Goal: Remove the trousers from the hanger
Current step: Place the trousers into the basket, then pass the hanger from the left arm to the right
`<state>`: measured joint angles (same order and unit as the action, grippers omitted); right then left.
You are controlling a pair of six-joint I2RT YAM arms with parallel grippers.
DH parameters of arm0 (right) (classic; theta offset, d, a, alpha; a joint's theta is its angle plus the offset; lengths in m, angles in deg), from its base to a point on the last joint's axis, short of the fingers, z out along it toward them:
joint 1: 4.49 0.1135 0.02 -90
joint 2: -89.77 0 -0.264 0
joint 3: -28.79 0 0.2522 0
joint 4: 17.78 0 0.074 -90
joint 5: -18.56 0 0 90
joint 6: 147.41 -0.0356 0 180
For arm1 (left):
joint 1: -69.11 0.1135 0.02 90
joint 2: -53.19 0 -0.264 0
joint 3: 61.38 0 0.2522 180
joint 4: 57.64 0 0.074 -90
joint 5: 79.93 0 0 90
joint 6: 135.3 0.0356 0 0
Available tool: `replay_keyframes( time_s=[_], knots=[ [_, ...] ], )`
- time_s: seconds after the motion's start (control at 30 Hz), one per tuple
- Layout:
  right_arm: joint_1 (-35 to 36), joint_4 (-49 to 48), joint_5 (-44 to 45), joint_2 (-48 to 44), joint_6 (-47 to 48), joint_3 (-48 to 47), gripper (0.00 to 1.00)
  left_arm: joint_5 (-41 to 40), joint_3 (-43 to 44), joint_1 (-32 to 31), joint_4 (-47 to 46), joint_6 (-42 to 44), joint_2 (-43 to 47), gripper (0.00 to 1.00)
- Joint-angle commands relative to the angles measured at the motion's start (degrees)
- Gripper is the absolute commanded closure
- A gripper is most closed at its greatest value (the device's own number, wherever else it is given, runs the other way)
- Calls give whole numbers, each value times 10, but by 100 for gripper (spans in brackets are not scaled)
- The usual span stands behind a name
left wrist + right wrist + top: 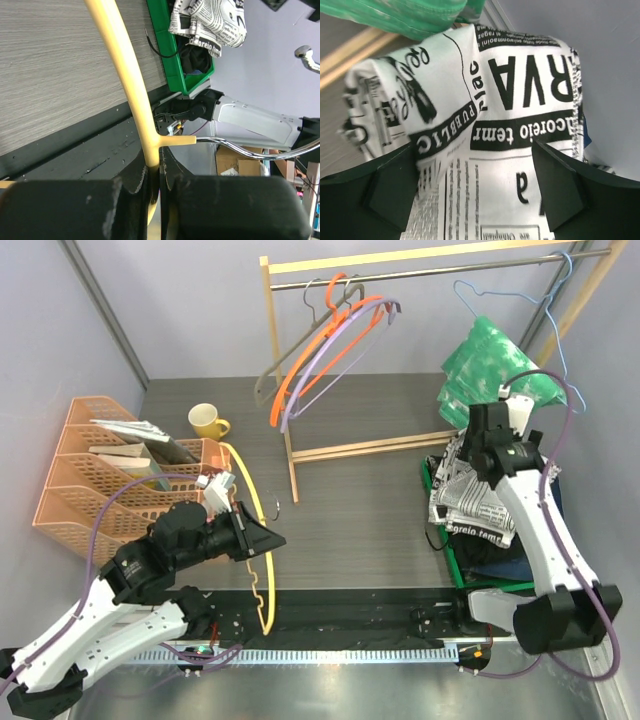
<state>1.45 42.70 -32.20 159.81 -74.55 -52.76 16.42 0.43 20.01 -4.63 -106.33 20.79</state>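
1. The right gripper [475,175] stands released, its two fingers spread wide on either side of the newspaper-print trousers [520,100] just below it.
2. Those trousers lie bunched on top of a pile in the green bin [455,550] at the right edge of the table [360,510], with dark cloth under them; whether the fingers touch the cloth I cannot tell.
3. The bin's near rim sits close to the table's front edge, and the right arm reaches over it.
4. Behind the bin, the green trousers [490,365] hang from the blue hanger [545,310] on the wooden rack [275,350], just above the right gripper [478,455].
5. The left gripper [159,175] is clenched on the yellow hanger [125,65] where its metal hook joins the bar.
6. The yellow hanger [262,590] carries no cloth and runs down past the table's front edge.
7. Between the two arms the table's middle lies open, up to the foot of the rack.
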Motion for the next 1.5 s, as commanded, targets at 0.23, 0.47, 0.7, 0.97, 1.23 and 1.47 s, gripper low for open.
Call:
replay_keyframes(
  time_s=[0.23,0.47,0.7,0.97,1.23,1.47],
  knots=[
    [153,60,-231,-92,5,-116,0,-8,9,1,-64,-14,-3,100],
    [372,-33,-409,-56,7,-62,0,-60,5,1,-86,-55,-4,100],
    [527,-175,-555,-81,6,45,0,-143,12,1,-79,-91,-6,100],
    [620,-390,-620,-148,-67,193,0,-195,-9,1,-83,-160,21,100],
    [736,-585,-456,-86,-79,260,10,-216,-20,1,-77,-198,34,100],
    [829,-622,-280,12,-32,210,28,-214,-23,1,-71,-214,46,100]
  ],
)
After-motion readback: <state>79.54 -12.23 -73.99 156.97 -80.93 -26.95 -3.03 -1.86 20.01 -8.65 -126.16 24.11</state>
